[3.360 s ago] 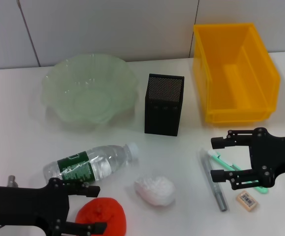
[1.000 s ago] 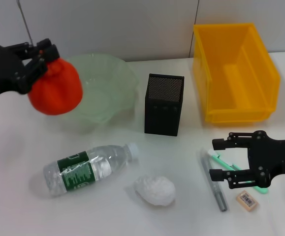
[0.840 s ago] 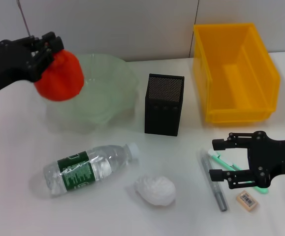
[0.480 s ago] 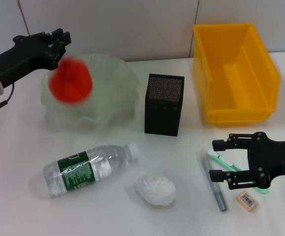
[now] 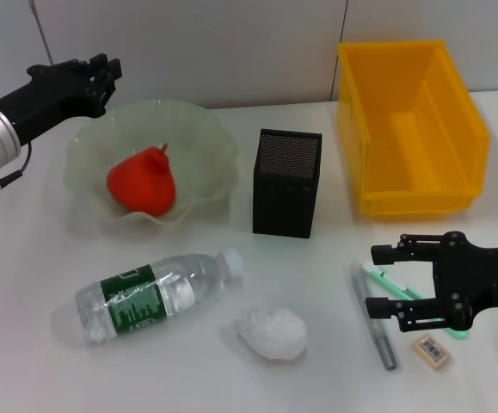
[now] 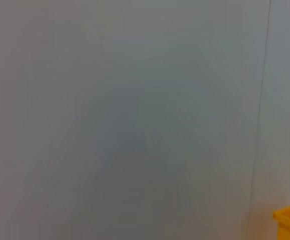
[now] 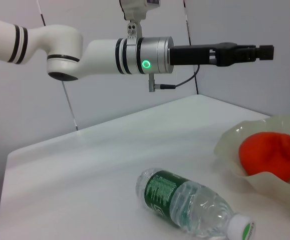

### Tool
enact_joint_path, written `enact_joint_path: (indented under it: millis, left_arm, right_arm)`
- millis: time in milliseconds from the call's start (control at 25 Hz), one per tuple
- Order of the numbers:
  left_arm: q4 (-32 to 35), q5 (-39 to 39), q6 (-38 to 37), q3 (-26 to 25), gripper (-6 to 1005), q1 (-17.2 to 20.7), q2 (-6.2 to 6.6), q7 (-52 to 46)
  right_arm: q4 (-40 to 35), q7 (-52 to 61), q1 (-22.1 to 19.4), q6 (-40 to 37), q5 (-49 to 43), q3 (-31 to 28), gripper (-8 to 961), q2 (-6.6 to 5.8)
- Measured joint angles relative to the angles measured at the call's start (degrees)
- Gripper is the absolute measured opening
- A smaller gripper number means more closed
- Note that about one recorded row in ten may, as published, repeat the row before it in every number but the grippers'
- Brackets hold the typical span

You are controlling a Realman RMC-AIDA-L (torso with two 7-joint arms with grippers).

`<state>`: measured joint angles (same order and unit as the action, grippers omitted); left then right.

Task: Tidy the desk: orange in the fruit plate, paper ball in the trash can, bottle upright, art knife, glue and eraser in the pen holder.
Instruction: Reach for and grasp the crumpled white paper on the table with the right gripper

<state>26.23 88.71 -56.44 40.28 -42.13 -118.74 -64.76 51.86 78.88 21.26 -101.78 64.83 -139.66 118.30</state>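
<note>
Orange-red orange (image 5: 142,183) in fruit plate (image 5: 205,146), left tool (image 5: 104,70) fingers indistinct

Left arm: raised at the far left, reaching in from the left edge, its silver wrist ring showing a green light. Left gripper (image 5: 102,73): black, level, pointing toward the far right, held in the air; fingers parted a little, nothing between them.

Right arm: low at the near right, entering from the right edge. Right gripper (image 5: 384,277): black, level some way above the table surface, pointing left; two fingers (image 5: 395,252) spread wide apart, one farther, one nearer, gripping nothing.
</note>
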Motion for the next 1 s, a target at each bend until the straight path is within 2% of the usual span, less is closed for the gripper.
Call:
enact_joint_path:
  millis: [360,520,640,680,1000]
  left_arm:
    - [0.4,-1.6,-1.3,0.1,178,0.2,0.0,0.0]
    - [0.5,-2.6,-5.1,-0.3,190,0.9,0.09,0.1]
    - [0.7,-6.1,-7.9,-0.2,199,2.1,0.24,0.1]
    - [1.0,-8.3,-9.2,-0.2,397,3.0,0.27,0.1]
    - [3.7,-9.3,-11.8,1.4,554,6.7,0.54,-2.9]
  right_arm:
    - [-0.1,-0.1,0.0,0.4,0.0,0.0,771,0.0]
    - [-0.1,-0.1,0.0,0.4,-0.1,0.0,771,0.0]
    - [-0.1,0.0,-0.1,0.4,-0.1,0.0,771,0.0]
    - [-0.1,-0.1,-0.2,0.4,-0.1,0.0,771,0.0]
    - [0.0,1.0,0.3,0.1,-0.1,0.1,771,-0.06]
